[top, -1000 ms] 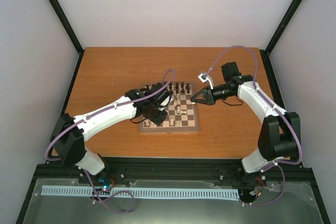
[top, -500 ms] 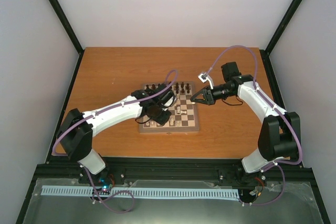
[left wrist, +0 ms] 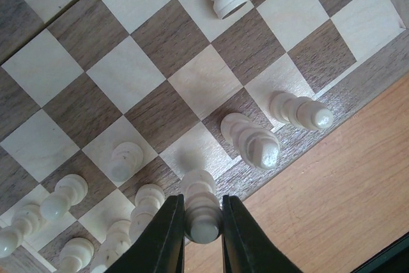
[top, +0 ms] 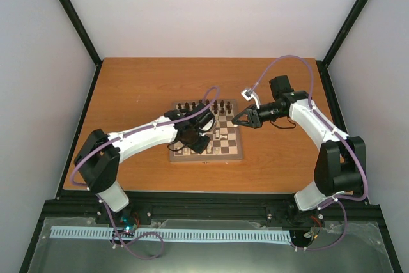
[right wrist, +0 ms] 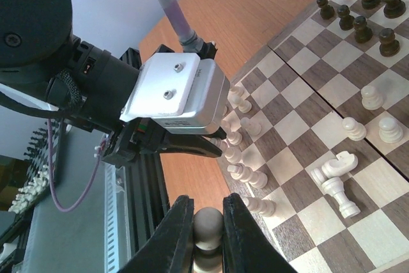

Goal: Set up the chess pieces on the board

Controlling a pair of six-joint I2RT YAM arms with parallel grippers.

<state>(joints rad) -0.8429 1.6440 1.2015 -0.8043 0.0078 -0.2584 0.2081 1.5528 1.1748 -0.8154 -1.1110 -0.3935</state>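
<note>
The board [top: 231, 152] lies mid-table. Dark chess pieces [top: 204, 105] stand along its far rows, cream chess pieces [left wrist: 249, 142] along the near edge. My left gripper [left wrist: 202, 222] is shut on a cream piece [left wrist: 201, 204] that stands upright at the board's near edge row; from above this gripper [top: 199, 144] hangs over the board's left half. My right gripper [right wrist: 208, 234] is shut on a cream piece [right wrist: 208, 224] and hovers at the board's right edge [top: 234, 121]. Two cream pieces [right wrist: 335, 165] lie toppled on the middle squares.
The wooden table [top: 140, 87] surrounds the board, with black frame posts and white walls at the sides. A black rail [top: 211, 199] runs along the near edge. Purple cables loop over both arms. In the right wrist view the left gripper's camera housing [right wrist: 176, 91] is close ahead.
The left arm has stretched out and shifted its gripper a little to the right over the board, still holding the cream piece. The right arm has not moved.
</note>
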